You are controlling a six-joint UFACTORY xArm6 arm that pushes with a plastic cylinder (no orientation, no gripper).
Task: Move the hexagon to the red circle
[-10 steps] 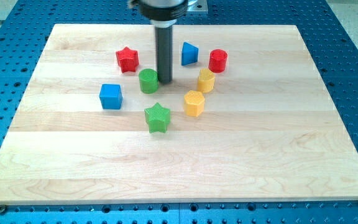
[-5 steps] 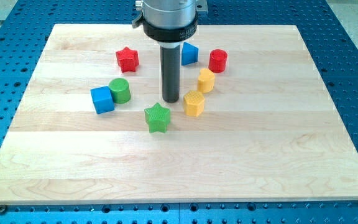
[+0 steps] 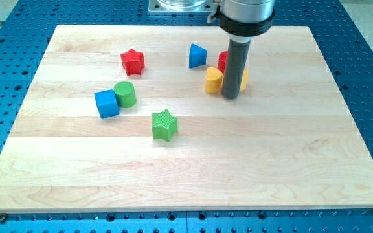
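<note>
My tip (image 3: 230,97) (a bare rod, no jaws) hides most of the yellow hexagon (image 3: 244,79), upper right, beside the red circle (image 3: 223,61).

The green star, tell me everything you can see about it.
The green star is a small, chunky block with a bright green, matte, finely textured surface that looks like plastic. It lies flat, star face up, on the pale wooden board, below the view's centre-left. Nothing touches it; my tip is well off to the view's upper right.
</note>
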